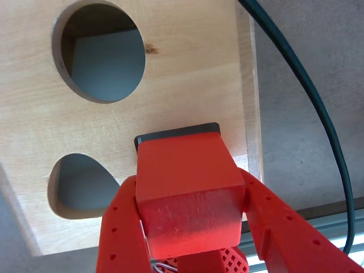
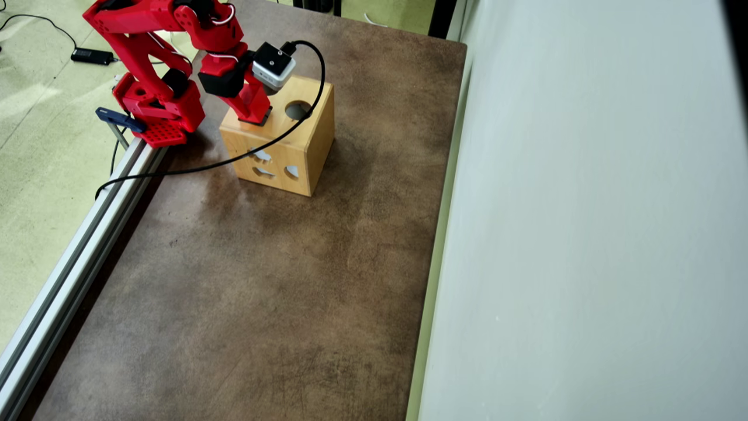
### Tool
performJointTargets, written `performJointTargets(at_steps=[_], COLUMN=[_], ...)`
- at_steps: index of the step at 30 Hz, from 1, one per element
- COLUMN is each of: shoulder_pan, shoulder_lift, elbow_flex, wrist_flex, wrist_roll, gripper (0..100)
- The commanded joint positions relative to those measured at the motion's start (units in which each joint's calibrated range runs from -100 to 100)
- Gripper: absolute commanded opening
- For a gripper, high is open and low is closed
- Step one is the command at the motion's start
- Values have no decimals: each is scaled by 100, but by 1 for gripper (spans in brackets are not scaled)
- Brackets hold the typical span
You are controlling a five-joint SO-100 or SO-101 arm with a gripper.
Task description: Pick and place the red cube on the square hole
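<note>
Now my gripper [image 1: 190,227] squeezes the red cube [image 1: 187,187] between its two red fingers [image 1: 119,227]. My cube sits right over the square hole [image 1: 176,134] in the top of the wooden box [image 1: 187,74], and only a thin dark edge of the hole peeks out behind it. A round hole [image 1: 102,57] is farther back. A black cable [image 1: 307,85] hangs beside the box.

A red robot arm [image 2: 175,52] reaches from the table's [image 2: 263,292] far left corner down onto the top of a wooden box [image 2: 304,146]. Its gripper [image 2: 255,117] meets the box top beside a round hole [image 2: 298,109]. A black cable [image 2: 234,156] drapes across the box.
</note>
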State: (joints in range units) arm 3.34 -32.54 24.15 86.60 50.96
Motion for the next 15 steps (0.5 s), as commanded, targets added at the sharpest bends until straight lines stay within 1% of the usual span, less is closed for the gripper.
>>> performJointTargets(at_steps=[1,15], shoulder_pan=[-30,-30], shoulder_lift=[-105,-28], elbow_flex=[179,205], wrist_flex=[-51,-51], wrist_roll=[20,20], gripper=[12,12])
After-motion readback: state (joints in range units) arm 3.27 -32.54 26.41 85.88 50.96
